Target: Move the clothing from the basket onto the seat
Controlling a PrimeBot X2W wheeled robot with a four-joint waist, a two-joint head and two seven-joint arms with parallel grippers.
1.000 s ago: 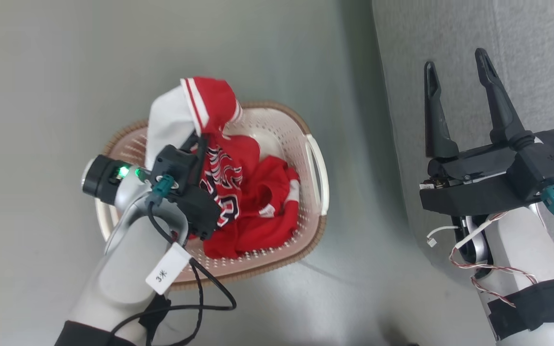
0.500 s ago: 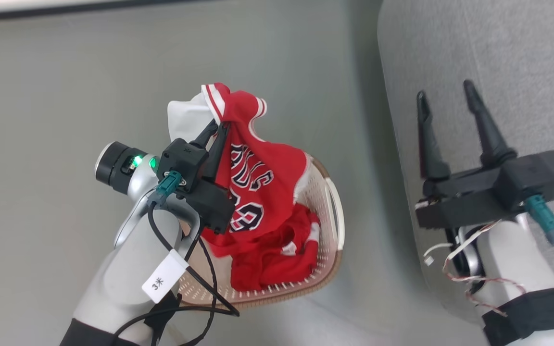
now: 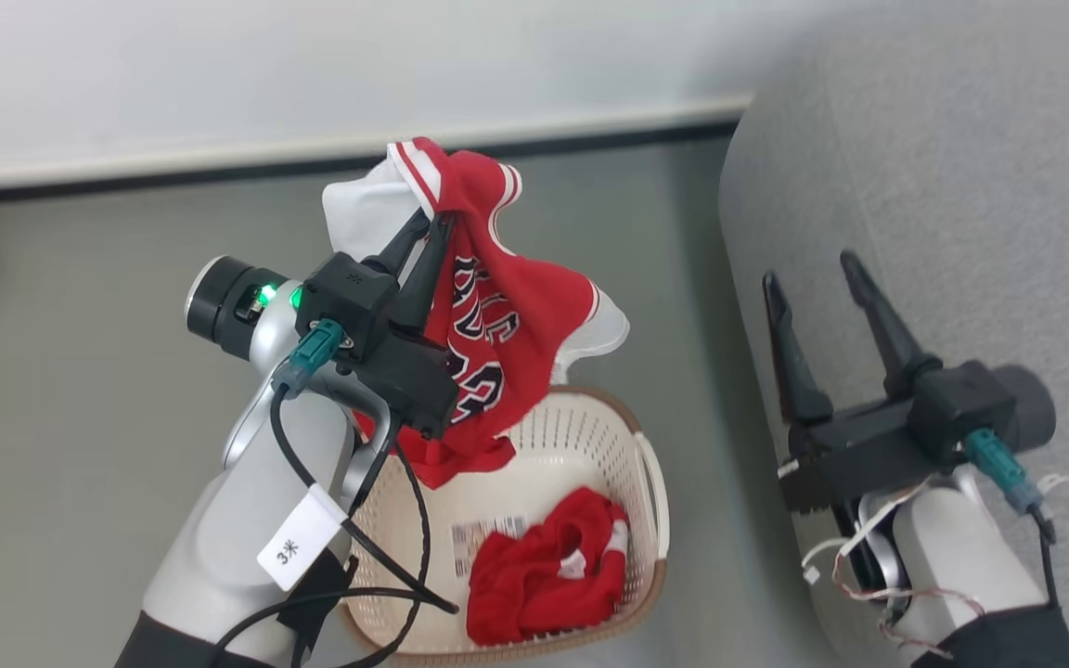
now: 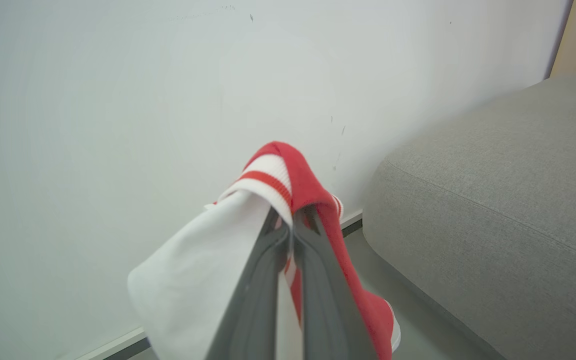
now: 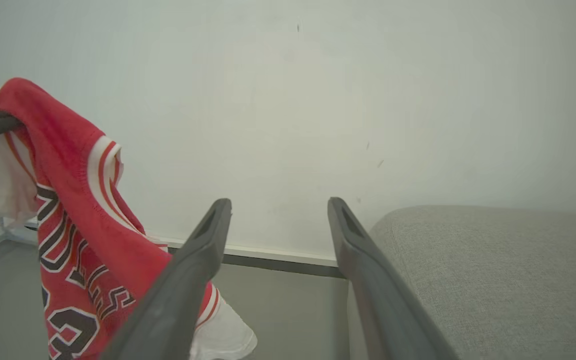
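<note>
Lifted clear of the basket (image 3: pixel 581 431) since a second ago, one red jersey (image 3: pixel 516 315) is now hanging above it. The left end effector (image 3: pixel 432 219) is pinching it near its striped trim, two fingers pressing closed on the cloth. One pair of red shorts (image 3: pixel 534 580) is lying crumpled inside the basket beside a barcode sticker (image 3: pixel 488 536). The right end effector (image 3: pixel 808 269) is hovering over the grey seat (image 3: pixel 961 167), its two fingers spread apart and holding nothing.
</note>
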